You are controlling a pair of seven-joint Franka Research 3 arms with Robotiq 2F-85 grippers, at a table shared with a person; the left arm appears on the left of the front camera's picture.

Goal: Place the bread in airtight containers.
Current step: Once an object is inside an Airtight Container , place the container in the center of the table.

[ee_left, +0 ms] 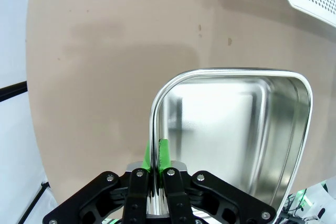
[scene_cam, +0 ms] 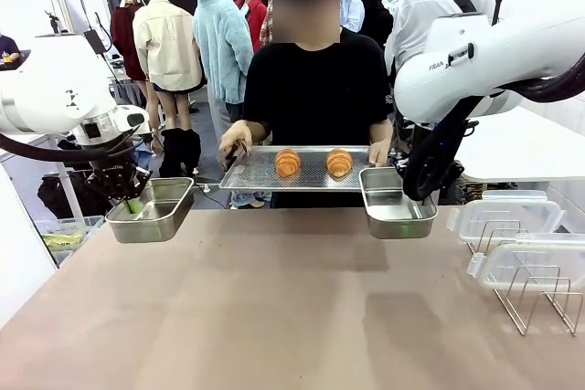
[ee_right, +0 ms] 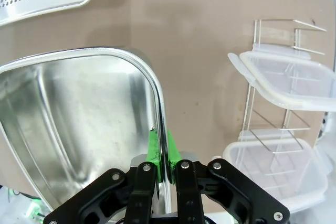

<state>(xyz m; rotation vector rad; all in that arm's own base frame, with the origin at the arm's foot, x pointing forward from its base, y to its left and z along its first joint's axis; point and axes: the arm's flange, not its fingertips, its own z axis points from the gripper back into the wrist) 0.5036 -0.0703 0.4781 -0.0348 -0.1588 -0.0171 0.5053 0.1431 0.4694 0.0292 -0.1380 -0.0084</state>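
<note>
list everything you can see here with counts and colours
bread: two, golden-orange, side by side on the tray
left container: one, steel, empty, held at the table's far left
right container: one, steel, empty, held at the table's far right
tray: one, perforated steel, held at the far side
lids: two, clear plastic, resting on the wire rack
wire rack: one, metal, table's right side
table: one, brown
person's hands: two, holding the tray's ends
left gripper: black, green pads, shut on the left container's rim
right gripper: black, green pads, shut on the right container's rim
</note>
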